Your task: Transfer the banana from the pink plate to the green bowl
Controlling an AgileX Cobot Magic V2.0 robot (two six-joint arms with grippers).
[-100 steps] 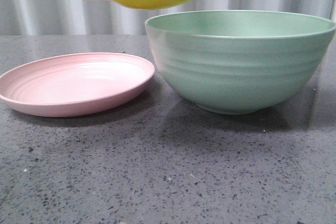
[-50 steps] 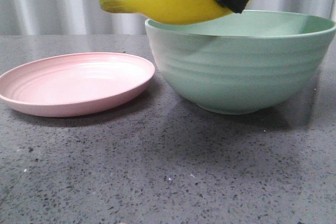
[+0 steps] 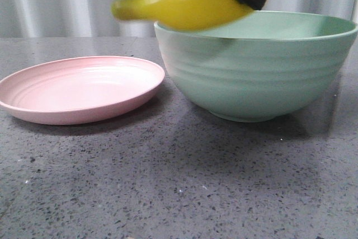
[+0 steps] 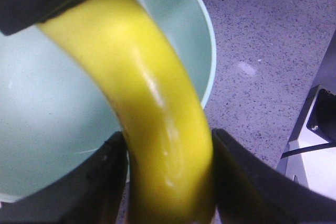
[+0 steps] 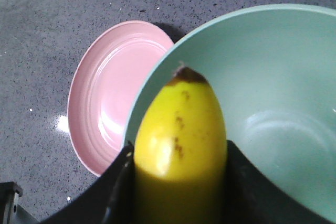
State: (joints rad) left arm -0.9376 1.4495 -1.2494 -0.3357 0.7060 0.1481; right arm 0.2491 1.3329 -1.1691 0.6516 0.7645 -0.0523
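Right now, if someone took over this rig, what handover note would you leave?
Left gripper: shut on the banana.
Right gripper: also shut on the banana.
Banana: held in the air above the bowl's left rim, stem end poking out toward the plate.
Done: banana lifted off the plate, which is bare.
Left: lower it into the bowl, open both grippers, pull back.

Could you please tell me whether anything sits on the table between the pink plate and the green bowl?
Nothing does: in the front view only bare table separates the pink plate from the green bowl.
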